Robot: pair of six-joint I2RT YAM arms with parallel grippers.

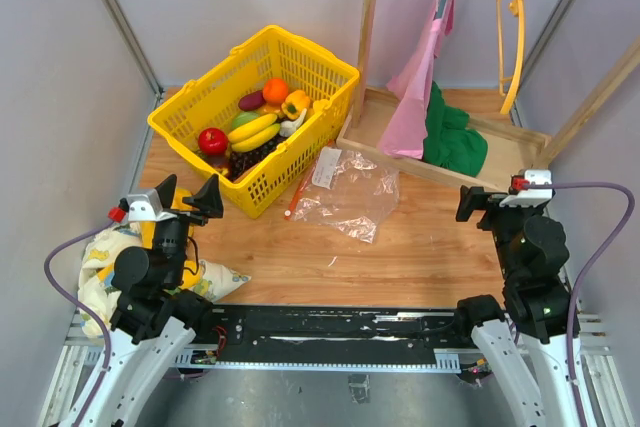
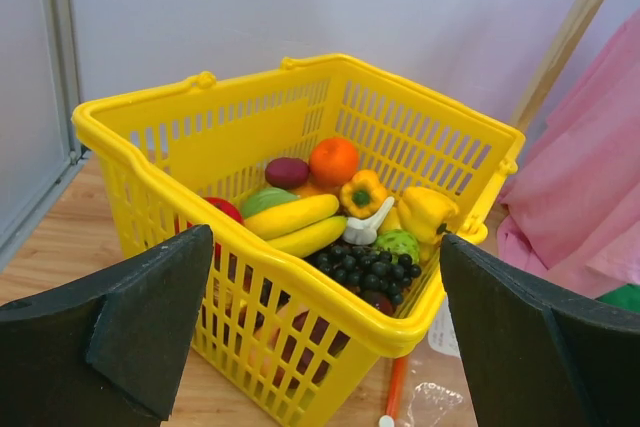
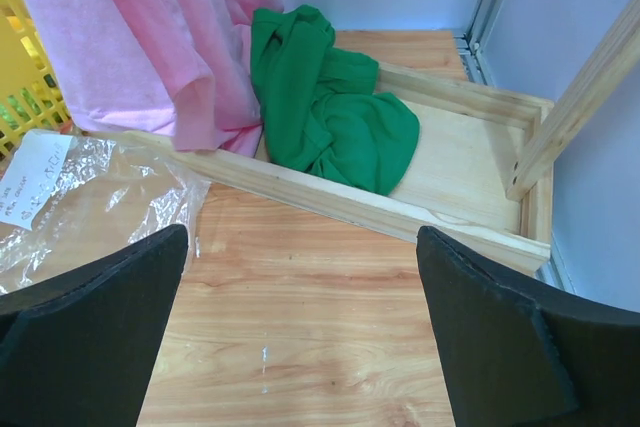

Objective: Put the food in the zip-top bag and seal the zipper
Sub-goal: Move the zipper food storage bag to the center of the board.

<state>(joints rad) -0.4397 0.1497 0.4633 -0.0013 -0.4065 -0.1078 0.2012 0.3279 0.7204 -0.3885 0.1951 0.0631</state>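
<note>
Left pincer (image 2: pixel 325 277), right pincer (image 3: pixel 302 257): both gaping, empty.
Toy food (image 2: pixel 295 217) in yellow basket (image 2: pixel 420 132) ahead of left; zip-top bag (image 3: pixel 110 197) ahead-left of right.

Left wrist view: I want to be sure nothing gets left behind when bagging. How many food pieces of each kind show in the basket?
Bananas: 2
Yellow peppers: 2
Green pieces: 2
Apple: 1
Orange: 1
Grape bunch: 1
Purple piece: 1
White piece: 1
Total: 11 clearly visible; more lie partly hidden underneath.
</note>
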